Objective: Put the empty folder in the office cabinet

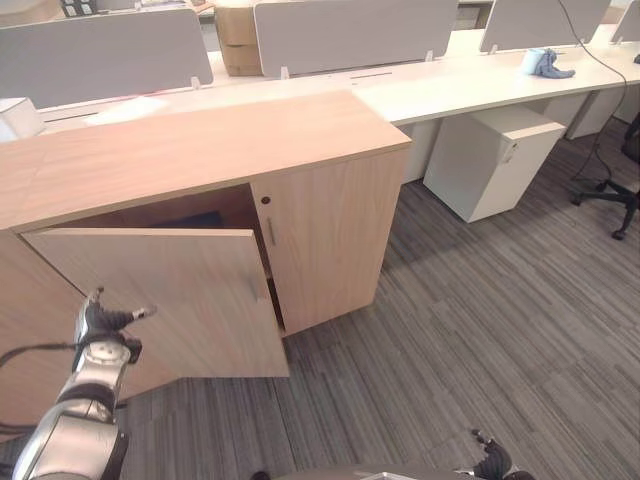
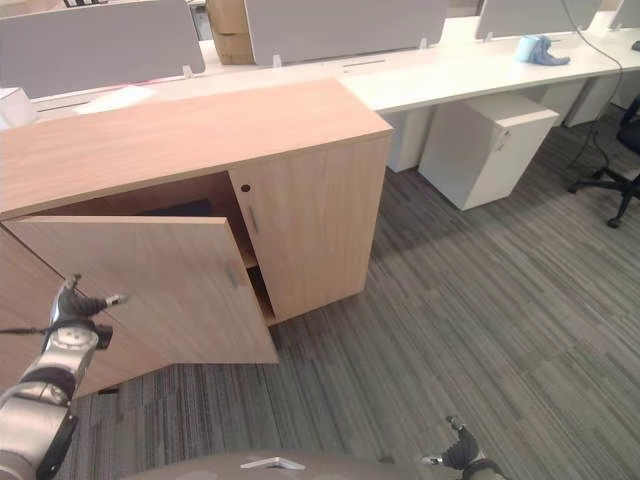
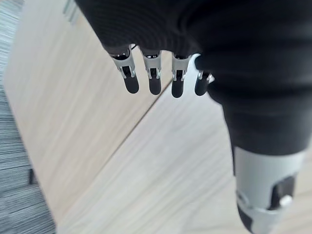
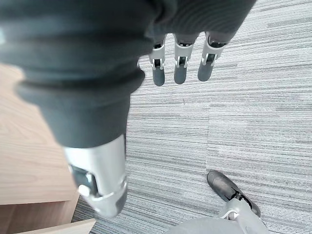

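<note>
The left hand is raised at 8 o'clock before the swung-open left door of the office cabinet, fingers straight and relaxed, nothing held. A dark flat item, possibly the folder, is glimpsed inside at 10 o'clock. The right hand hangs at 5 o'clock over the carpet, fingers loosely extended, empty.

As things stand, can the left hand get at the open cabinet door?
Probably yes. The left hand, fingers straight and holding nothing, hovers right at the face of the open door of the cabinet; nothing lies between them.
</note>
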Tool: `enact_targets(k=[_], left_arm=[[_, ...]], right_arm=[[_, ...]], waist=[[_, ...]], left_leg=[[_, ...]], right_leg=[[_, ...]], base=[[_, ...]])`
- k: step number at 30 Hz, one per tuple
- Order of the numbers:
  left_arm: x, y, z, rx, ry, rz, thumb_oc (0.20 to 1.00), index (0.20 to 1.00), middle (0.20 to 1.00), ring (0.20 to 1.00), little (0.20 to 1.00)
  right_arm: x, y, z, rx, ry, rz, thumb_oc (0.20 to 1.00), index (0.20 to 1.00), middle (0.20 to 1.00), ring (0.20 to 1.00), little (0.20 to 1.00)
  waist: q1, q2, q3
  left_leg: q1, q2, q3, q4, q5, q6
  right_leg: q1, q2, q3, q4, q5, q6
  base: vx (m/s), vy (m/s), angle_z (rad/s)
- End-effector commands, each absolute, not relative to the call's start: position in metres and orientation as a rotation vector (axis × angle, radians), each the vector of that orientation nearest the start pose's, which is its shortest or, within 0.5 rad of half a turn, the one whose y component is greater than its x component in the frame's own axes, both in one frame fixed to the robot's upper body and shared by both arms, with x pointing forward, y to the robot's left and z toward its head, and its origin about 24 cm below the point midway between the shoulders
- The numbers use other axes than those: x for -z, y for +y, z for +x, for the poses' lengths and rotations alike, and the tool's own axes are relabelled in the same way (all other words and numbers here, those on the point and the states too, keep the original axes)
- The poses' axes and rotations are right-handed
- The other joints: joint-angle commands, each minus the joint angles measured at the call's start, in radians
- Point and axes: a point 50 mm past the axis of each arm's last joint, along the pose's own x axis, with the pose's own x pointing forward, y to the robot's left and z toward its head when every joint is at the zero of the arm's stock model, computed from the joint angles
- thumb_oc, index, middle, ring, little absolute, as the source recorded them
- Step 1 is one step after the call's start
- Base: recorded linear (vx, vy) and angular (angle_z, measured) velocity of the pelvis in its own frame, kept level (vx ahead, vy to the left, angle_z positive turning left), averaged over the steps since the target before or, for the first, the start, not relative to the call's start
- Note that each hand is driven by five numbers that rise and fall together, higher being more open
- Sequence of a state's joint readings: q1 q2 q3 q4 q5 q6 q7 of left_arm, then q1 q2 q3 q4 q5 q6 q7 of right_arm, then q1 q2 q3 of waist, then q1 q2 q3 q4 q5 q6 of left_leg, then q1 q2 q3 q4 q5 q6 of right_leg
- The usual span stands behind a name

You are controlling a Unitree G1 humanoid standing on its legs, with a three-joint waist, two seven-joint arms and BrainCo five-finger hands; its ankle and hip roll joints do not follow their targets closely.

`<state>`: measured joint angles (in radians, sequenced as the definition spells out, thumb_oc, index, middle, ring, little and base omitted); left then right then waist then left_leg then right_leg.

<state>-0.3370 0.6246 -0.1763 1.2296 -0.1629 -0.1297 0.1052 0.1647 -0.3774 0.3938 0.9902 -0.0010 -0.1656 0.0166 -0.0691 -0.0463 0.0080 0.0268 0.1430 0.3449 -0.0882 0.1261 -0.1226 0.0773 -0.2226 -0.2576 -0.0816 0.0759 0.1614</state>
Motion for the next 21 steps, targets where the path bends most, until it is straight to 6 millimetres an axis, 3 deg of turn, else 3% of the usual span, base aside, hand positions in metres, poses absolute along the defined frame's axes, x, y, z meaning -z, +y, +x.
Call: enact_targets(k=[1,2,3,5,6,7,8,9,10,15,17,18,21], left_arm=[[0.066,0.318,0.23,-0.259,0.733,0.51,1.0,1.0,1.0,1.0,1.0],[0.066,0.318,0.229,-0.259,0.733,0.509,1.0,1.0,1.0,1.0,1.0],[0.089,0.295,0.211,-0.174,0.788,0.49,1.0,1.0,1.0,1.0,1.0],[0.089,0.295,0.211,-0.174,0.789,0.489,1.0,1.0,1.0,1.0,1.0],[0.1,0.287,0.198,-0.144,0.821,0.47,1.0,1.0,1.0,1.0,1.0],[0.119,0.276,0.171,-0.105,0.906,0.434,1.0,1.0,1.0,1.0,1.0],[0.128,0.272,0.154,-0.087,0.959,0.424,1.0,1.0,1.0,1.0,1.0],[0.145,0.261,0.121,-0.041,1.078,0.403,1.0,1.0,1.0,1.0,1.0],[0.145,0.26,0.12,-0.041,1.078,0.403,1.0,1.0,1.0,1.0,1.0],[0.164,0.247,0.065,-0.002,1.278,0.361,1.0,1.0,1.0,1.0,1.0],[0.168,0.244,0.044,0.0,1.349,0.329,1.0,1.0,1.0,1.0,1.0],[0.168,0.244,0.044,0.0,1.349,0.329,1.0,1.0,1.0,1.0,1.0],[0.17,0.238,0.035,0.026,1.383,0.319,1.0,1.0,1.0,1.0,1.0]], right_arm=[[0.147,-0.226,0.099,-0.255,0.993,-0.497,1.0,1.0,1.0,1.0,1.0],[0.147,-0.227,0.099,-0.255,0.994,-0.498,1.0,1.0,1.0,1.0,1.0],[0.147,-0.228,0.104,-0.23,1.002,-0.496,1.0,1.0,1.0,1.0,1.0],[0.147,-0.228,0.104,-0.23,1.002,-0.497,1.0,1.0,1.0,1.0,1.0],[0.148,-0.228,0.106,-0.223,1.005,-0.497,1.0,1.0,1.0,1.0,1.0],[0.148,-0.228,0.108,-0.224,1.005,-0.5,1.0,1.0,1.0,1.0,1.0],[0.148,-0.228,0.108,-0.23,1.005,-0.511,1.0,1.0,1.0,1.0,1.0],[0.146,-0.23,0.114,-0.238,0.993,-0.539,1.0,1.0,1.0,1.0,1.0],[0.146,-0.23,0.114,-0.238,0.993,-0.54,1.0,1.0,1.0,1.0,1.0],[0.142,-0.229,0.126,-0.291,0.95,-0.608,1.0,1.0,1.0,1.0,1.0],[0.143,-0.228,0.127,-0.307,0.965,-0.614,1.0,1.0,1.0,1.0,1.0],[0.143,-0.228,0.127,-0.307,0.965,-0.614,1.0,1.0,1.0,1.0,1.0],[0.146,-0.227,0.123,-0.307,1.001,-0.599,1.0,1.0,1.0,1.0,1.0]], waist=[[0.012,0.013,0.035],[0.013,0.014,0.034],[0.016,0.026,0.044],[0.017,0.027,0.042],[0.02,0.035,0.047],[0.032,0.047,0.051],[0.038,0.055,0.054],[0.053,0.073,0.064],[0.051,0.075,0.063],[0.084,0.092,0.093],[0.099,0.081,0.105],[0.099,0.081,0.105],[0.095,0.063,0.105]], left_leg=[[0.033,-0.007,-0.069,0.001,-0.089,0.0],[0.033,-0.006,-0.068,0.001,-0.09,-0.001],[0.013,0.006,-0.091,0.001,-0.074,0.001],[0.012,0.007,-0.089,0.001,-0.075,0.001],[-0.001,0.014,-0.104,0.001,-0.063,0.0],[-0.018,0.03,-0.129,0.001,-0.042,-0.002],[-0.024,0.041,-0.139,0.001,-0.029,-0.008],[-0.056,0.071,-0.165,0.001,0.015,-0.026],[-0.058,0.073,-0.168,0.001,0.015,-0.027],[-0.12,0.12,-0.2,0.004,0.095,-0.065],[-0.121,0.103,-0.187,0.034,0.079,-0.049],[-0.121,0.103,-0.187,0.034,0.079,-0.049],[-0.108,0.032,-0.204,0.122,-0.02,-0.008]], right_leg=[[-0.058,-0.066,0.07,0.091,0.046,0.048],[-0.06,-0.065,0.071,0.093,0.045,0.048],[-0.069,-0.042,0.148,0.104,0.006,0.04],[-0.072,-0.041,0.15,0.107,0.005,0.039],[-0.075,-0.019,0.196,0.113,-0.022,0.032],[-0.07,0.013,0.229,0.114,-0.062,0.015],[-0.064,0.028,0.227,0.113,-0.076,0.003],[-0.046,0.062,0.212,0.098,-0.1,-0.014],[-0.046,0.063,0.209,0.098,-0.1,-0.015],[-0.008,0.122,0.15,0.056,-0.118,-0.053],[-0.005,0.129,0.13,0.047,-0.11,-0.068],[-0.005,0.129,0.13,0.047,-0.11,-0.068],[-0.034,0.129,0.121,0.055,-0.096,-0.087]], base=[[-0.1,-0.026,0.22],[-0.16,-0.084,0.44],[-0.09,-0.056,0.39],[-0.07,-0.055,0.36],[-0.12,-0.164,0.46],[-0.14,-0.248,0.43],[-0.19,-0.366,0.41],[-0.12,-0.258,0.34],[-0.15,-0.263,0.32],[-0.16,-0.202,0.44],[-0.21,-0.168,0.13],[-0.2,-0.139,0.22],[-0.19,-0.121,0.25]])
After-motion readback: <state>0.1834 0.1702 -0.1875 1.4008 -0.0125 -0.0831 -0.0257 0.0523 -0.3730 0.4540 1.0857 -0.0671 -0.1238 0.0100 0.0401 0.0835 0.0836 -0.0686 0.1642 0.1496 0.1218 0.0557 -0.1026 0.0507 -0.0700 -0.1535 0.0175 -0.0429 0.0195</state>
